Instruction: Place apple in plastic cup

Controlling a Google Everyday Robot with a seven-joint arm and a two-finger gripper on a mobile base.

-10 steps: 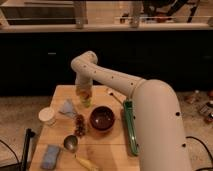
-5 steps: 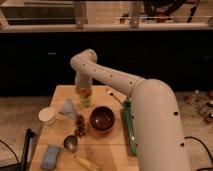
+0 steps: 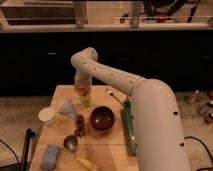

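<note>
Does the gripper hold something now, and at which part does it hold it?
It cannot be told. The gripper is directly above the plastic cup, and the apple shows at the cup's top.

One camera looks down from behind the arm's shoulder at the gripper (image 3: 83,86) over the table (image 3: 107,150).

Wooden table (image 3: 60,148): light, square top, standing on pale speckled floor (image 3: 15,117). Gripper (image 3: 83,86): over the table's far edge. Dark cabinet front (image 3: 45,62): runs full width behind the table. Light countertop ledge (image 3: 60,27): tops it, carrying metal railing posts (image 3: 80,12). Small clutter (image 3: 202,102): on floor at right. Dark cable (image 3: 200,145): lower right.
</note>
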